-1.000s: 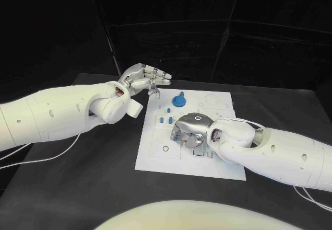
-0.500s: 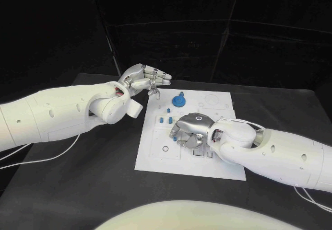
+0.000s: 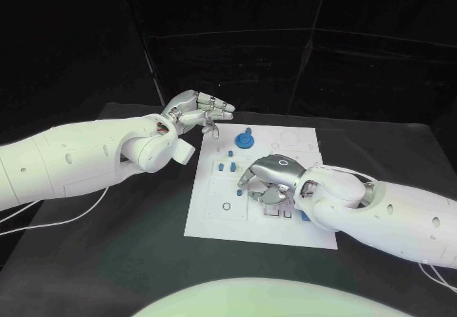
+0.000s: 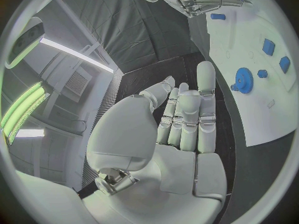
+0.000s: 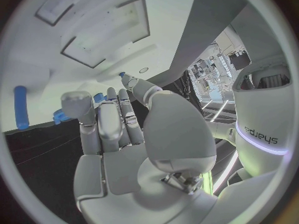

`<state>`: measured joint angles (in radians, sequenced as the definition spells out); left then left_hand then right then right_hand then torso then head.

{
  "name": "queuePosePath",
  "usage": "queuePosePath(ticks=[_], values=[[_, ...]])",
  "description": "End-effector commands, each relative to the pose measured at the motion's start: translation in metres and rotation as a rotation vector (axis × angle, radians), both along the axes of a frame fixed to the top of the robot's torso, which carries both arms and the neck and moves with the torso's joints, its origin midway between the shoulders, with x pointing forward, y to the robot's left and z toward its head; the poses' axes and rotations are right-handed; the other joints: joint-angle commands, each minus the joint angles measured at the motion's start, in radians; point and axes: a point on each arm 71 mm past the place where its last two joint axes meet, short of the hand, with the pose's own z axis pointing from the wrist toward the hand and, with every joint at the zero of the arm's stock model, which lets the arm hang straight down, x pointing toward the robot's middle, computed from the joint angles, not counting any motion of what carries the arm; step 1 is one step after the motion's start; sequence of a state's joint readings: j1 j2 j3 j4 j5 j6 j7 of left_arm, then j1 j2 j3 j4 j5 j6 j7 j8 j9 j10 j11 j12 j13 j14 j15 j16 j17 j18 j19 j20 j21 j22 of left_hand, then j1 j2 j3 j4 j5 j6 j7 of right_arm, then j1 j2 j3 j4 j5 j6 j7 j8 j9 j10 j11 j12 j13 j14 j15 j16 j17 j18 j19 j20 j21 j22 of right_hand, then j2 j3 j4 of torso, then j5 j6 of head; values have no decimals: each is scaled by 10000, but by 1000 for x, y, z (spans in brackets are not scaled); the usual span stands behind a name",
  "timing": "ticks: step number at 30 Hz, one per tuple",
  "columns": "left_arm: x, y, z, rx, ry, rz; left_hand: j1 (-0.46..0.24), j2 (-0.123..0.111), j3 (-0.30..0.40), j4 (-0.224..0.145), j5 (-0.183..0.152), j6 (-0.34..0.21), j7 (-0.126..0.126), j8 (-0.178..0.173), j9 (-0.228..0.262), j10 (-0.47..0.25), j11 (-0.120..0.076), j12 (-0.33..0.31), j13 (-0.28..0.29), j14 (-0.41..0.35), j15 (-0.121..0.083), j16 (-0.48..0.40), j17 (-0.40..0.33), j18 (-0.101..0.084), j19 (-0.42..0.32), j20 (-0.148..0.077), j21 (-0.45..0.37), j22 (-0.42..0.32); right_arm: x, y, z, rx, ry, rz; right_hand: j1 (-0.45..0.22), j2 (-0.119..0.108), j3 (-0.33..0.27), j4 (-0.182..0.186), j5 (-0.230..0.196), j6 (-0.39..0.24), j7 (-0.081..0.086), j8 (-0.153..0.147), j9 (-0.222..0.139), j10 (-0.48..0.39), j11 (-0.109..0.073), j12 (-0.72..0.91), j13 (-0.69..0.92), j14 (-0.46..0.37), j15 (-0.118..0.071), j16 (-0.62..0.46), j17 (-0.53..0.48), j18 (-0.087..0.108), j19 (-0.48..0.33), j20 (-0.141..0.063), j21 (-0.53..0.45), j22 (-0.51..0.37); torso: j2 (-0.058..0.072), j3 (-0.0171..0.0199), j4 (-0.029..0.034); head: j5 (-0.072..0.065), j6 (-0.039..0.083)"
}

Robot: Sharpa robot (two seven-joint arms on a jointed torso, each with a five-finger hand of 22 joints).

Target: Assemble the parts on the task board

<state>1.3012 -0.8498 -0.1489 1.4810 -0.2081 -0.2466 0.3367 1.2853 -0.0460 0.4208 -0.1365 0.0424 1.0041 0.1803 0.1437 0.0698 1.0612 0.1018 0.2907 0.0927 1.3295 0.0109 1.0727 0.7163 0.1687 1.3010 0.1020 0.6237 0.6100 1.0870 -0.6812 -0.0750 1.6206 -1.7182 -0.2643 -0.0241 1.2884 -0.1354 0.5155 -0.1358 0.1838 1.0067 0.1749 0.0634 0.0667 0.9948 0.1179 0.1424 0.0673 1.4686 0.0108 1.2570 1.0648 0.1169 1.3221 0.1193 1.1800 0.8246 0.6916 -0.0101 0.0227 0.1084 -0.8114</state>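
The white task board (image 3: 214, 218) lies in the middle of the table. A blue gear (image 3: 245, 139) stands near its far edge, with small blue parts (image 3: 226, 166) just in front of it. My right hand (image 3: 271, 176) hovers over the board's middle with fingers hanging down and nothing in them. A short blue peg (image 3: 238, 193) lies beside its fingertips. My left hand (image 3: 196, 112) is raised above the board's far left corner, holding nothing. The left wrist view shows the left hand (image 4: 181, 119), the gear (image 4: 241, 79) and the board (image 4: 249, 114). The right wrist view shows the right hand (image 5: 118, 134) and a blue peg (image 5: 22, 107).
A blue piece (image 3: 305, 215) peeks out on the board beside my right forearm. White cables (image 3: 57, 214) run over the black table at the left. Bare table lies left of and in front of the board.
My right hand has shifted slightly to the right over the board, uncovering more of the blue peg by its fingertips. The left hand has hardly moved.
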Motion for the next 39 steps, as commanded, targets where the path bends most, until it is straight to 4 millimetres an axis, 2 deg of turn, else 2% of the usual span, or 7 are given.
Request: queuePosePath(ticks=[1,5,10,15,23,31,39], values=[[0,-1,0,-48,56,-160,19,21,-7,41,53,-69,-2,-64,-14,-69,14,45,10,-75,-8,3,12,104,-73,2,-40,-17,-5,-6,11,1079,-131,-154,78,58,-50,-8,75,61,0,60,16,26,-35,116,21,58,70,33,-22,122,22,-19,-2,50,-5,16,-11,-57,62],[-1,0,0,-41,68,-157,19,21,-7,41,53,-69,-2,-64,-14,-69,14,45,10,-75,-8,3,12,104,-73,2,-40,-17,-5,-19,22,1503,215,-610,74,56,-60,1,87,68,0,57,16,73,-41,185,26,58,67,20,-48,114,50,-16,24,90,-24,0,0,-253,166],[-1,0,-1,-43,78,-175,19,21,-7,41,53,-69,-2,-64,-14,-69,14,45,10,-75,-8,3,12,104,-73,2,-40,-17,13,-48,36,1562,787,-1788,53,-45,-146,-2,68,-253,-64,-26,-29,-23,-76,270,0,40,52,-40,-142,127,56,-25,-3,43,-20,-24,16,-536,315],[-2,0,-1,-48,64,-173,20,21,-7,41,53,-70,-2,-65,-14,-70,14,46,11,-75,-8,4,13,104,-73,2,-40,-17,26,-79,43,1286,1076,-2659,132,-163,-317,-70,61,-644,-60,-23,-30,-223,-76,382,-4,38,41,-67,-190,128,33,-24,-58,-30,11,-1,19,-668,432],[-2,1,-1,-49,44,-154,24,25,-6,41,53,-76,-2,-66,-15,-80,15,50,11,-77,-5,10,18,104,-75,4,-44,-19,31,-101,45,184,301,-2970,225,-344,-1100,-96,30,-1022,-249,17,2,-699,-96,690,25,-48,37,-215,-432,167,-99,-32,-265,-307,10,-6,26,-749,523],[-2,0,-1,-52,39,-162,24,25,-6,41,53,-76,-2,-66,-15,-80,15,50,11,-77,-5,10,18,104,-75,4,-44,-19,36,-101,41,-590,69,-2874,510,-151,-2018,33,69,-1015,-307,51,22,-1140,-75,1198,54,-95,61,-277,-577,190,-150,-7,-402,-472,16,2,24,-756,533],[-2,0,-1,-52,40,-160,24,25,-6,41,53,-76,-2,-66,-15,-80,15,50,11,-77,-5,10,18,104,-75,4,-44,-19,39,-95,38,-871,131,-2763,613,120,-2184,103,90,-636,-206,176,63,-800,-158,1717,98,-22,8,-178,-472,186,-84,-42,-379,-427,8,-15,34,-758,520]])
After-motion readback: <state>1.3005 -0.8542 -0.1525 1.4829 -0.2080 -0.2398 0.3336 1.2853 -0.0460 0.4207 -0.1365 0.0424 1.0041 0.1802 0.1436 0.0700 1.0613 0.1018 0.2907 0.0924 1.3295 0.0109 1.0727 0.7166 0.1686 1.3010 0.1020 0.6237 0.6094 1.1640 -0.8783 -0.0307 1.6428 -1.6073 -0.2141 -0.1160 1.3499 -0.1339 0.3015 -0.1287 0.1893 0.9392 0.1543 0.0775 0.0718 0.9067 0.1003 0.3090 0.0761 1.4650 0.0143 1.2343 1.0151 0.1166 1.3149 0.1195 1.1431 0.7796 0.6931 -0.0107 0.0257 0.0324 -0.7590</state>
